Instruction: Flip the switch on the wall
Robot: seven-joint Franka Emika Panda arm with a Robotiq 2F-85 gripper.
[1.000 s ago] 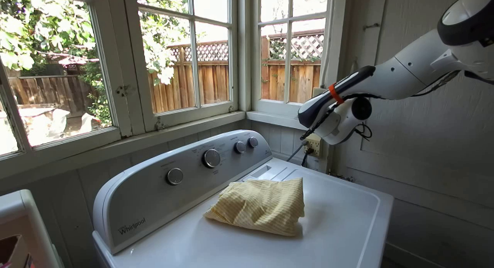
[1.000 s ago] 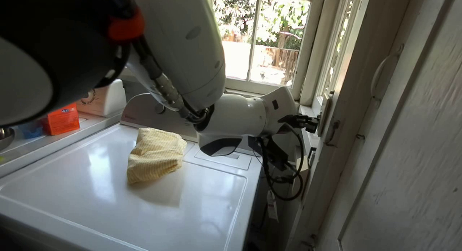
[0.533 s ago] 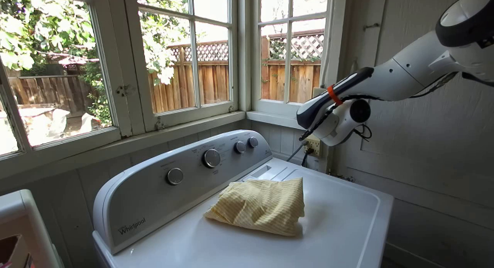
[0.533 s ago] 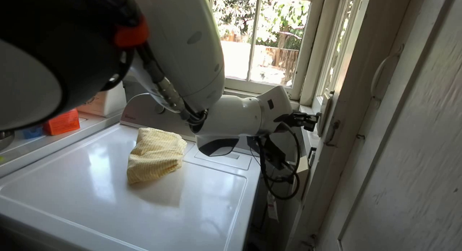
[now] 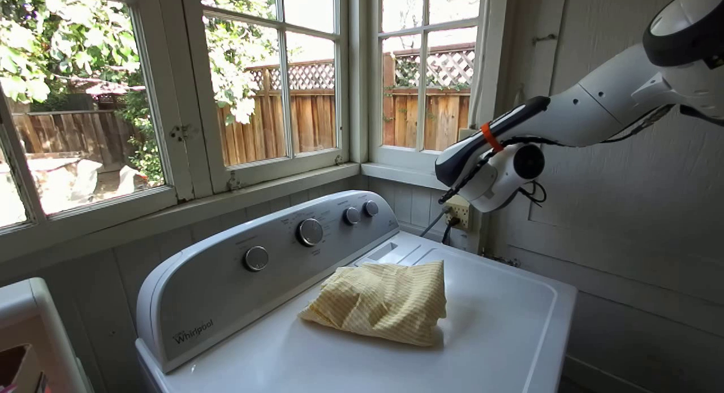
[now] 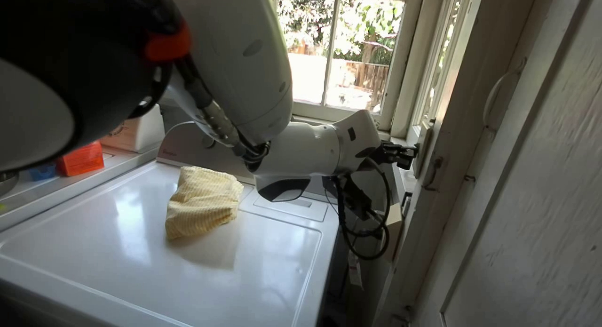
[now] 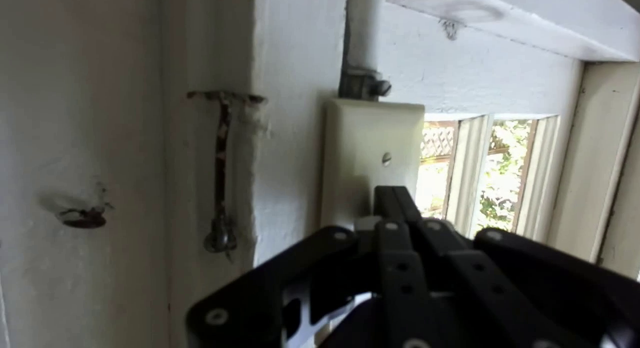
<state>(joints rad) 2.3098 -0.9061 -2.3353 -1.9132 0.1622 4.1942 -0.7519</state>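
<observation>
The switch plate [image 7: 362,132] is an off-white upright rectangle with a screw in its upper part, in the wrist view. Its lower part and toggle are hidden behind my fingers. It shows edge-on in an exterior view [image 6: 424,143] and is mostly hidden behind the arm in an exterior view [image 5: 466,134]. My gripper [image 7: 392,190] is shut with its black fingertips together and nothing between them. The tips point at the plate's middle, at or very close to its face [image 6: 415,151]; contact cannot be told. The grey-beige wall [image 5: 616,201] is beside the plate.
A white washer [image 5: 509,319] stands below with a yellow cloth [image 5: 379,302] on it. An outlet [image 5: 461,216] with dark cords sits below the switch. A metal hook [image 7: 221,162] and window trim [image 7: 500,82] flank the plate. A handle [image 6: 501,94] projects from the wall panel.
The gripper has risen very slightly in front of the plate over the last second, and the arm has shifted a little. The fingers show no clear change. The cloth has not moved.
</observation>
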